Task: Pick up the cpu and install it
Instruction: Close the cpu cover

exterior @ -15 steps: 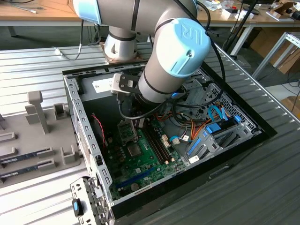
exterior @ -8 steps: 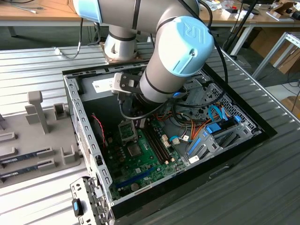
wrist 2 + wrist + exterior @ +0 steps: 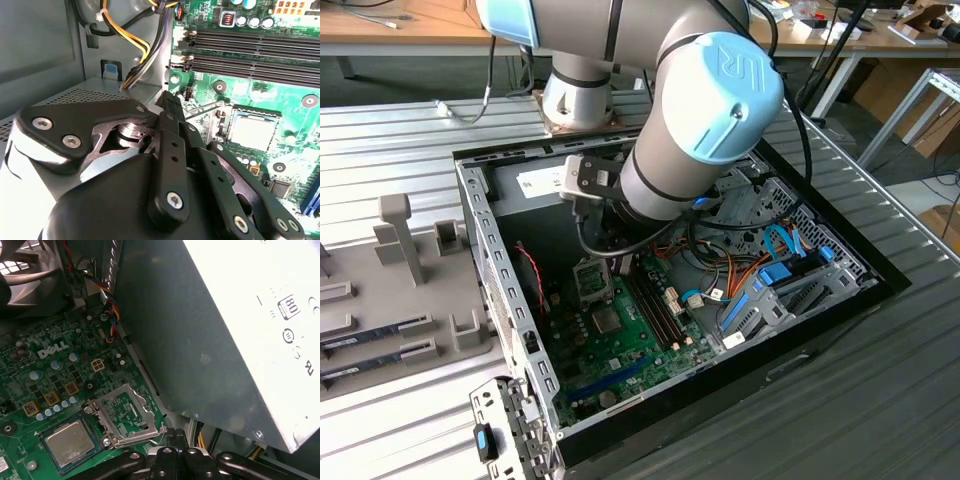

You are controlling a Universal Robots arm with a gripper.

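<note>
The cpu point(image 3: 69, 442) lies in its socket on the green board point(image 3: 620, 340) (retention frame beside it swung up). The jaws are shut. The case rests on a ribbed grey surface point(image 3: 880, 400); wooden desks point(image 3: 410, 40) behind.

A grey, tubular metal robot arm point(image 3: 660, 140) is showing round pale-blue plastic joint caps, one bearing a moulded letter mark, with black cables point(image 3: 790, 80) looping along its length. A small silver-and-black box point(image 3: 585, 178) is sitting at its wrist. In the second wrist view, a matte black gripper point(image 3: 167, 107) of jointed flat bars is displaying silver screw heads and a steel pivot.
</note>
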